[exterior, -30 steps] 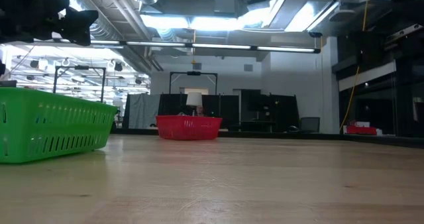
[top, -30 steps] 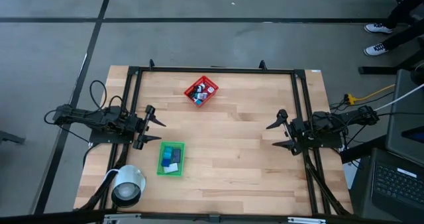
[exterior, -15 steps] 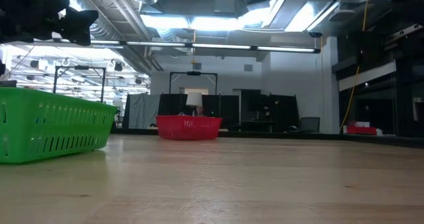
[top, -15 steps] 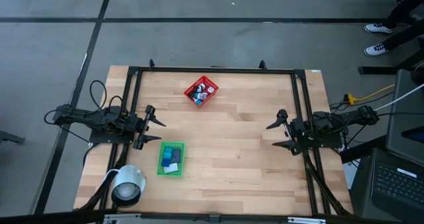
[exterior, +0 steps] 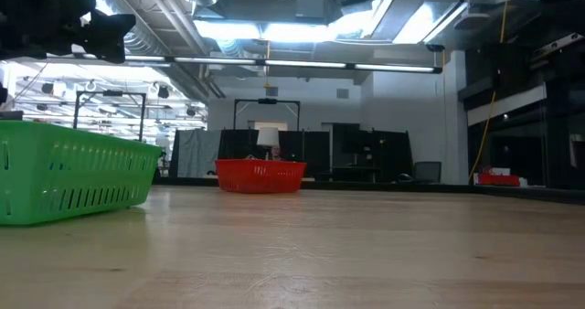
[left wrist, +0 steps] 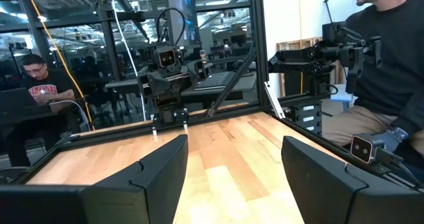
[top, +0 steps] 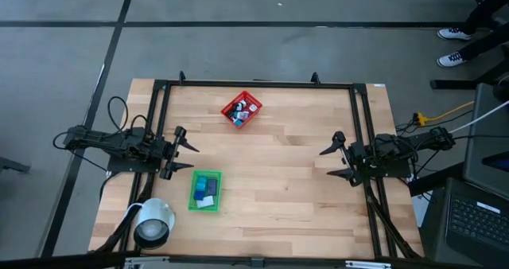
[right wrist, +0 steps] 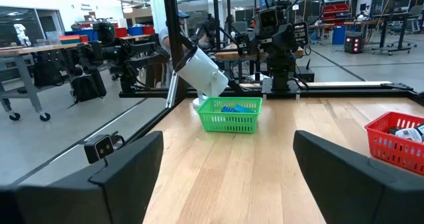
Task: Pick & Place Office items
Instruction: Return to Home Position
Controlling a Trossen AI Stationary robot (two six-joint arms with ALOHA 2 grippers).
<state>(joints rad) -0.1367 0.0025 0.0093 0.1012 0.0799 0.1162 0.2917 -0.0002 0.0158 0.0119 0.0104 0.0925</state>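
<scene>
The office items are tiny pieces in two containers. Black, white and blue bits lie in the red mesh basket (top: 241,109) near the table's far edge. Blue blocks (top: 207,185) and a white piece lie in the green tray (top: 194,197), toward the near left. My left gripper (top: 193,157) hovers open at the table's left side, just beyond the green tray. My right gripper (top: 325,162) hovers open at the right side, over bare wood. The right wrist view shows the green tray (right wrist: 230,114) and the red basket (right wrist: 401,141) ahead of the open fingers.
A white lamp-like object (top: 153,224) sits at the table's near left corner, beside the green tray. A black frame (top: 254,83) runs around the tabletop. Bare wood (top: 270,181) lies between the two arms. People (left wrist: 391,52) are in the room beyond the table.
</scene>
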